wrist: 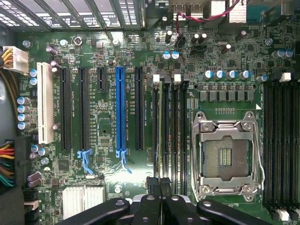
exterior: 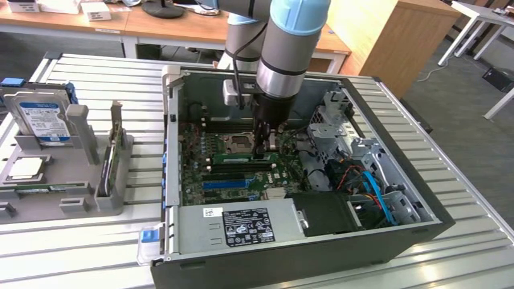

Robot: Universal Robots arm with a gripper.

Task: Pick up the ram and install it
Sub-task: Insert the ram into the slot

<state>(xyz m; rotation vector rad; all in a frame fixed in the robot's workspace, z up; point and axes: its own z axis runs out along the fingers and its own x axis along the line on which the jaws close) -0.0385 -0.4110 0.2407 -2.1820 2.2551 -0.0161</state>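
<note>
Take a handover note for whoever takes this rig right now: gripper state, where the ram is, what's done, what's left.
The gripper is shut on the ram, low inside the open computer case.
The ram stands on edge in a black memory slot beside the empty CPU socket.
Done: ram picked up and brought to the slot.
Left: ram not yet released. The pictures don't show whether it is fully seated.

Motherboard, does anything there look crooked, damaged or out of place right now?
Nothing stands out. The ram stands straight, parallel to the empty memory slots beside it, with the fingers shut on its edge. No tilt, damage or loose parts show.
</note>
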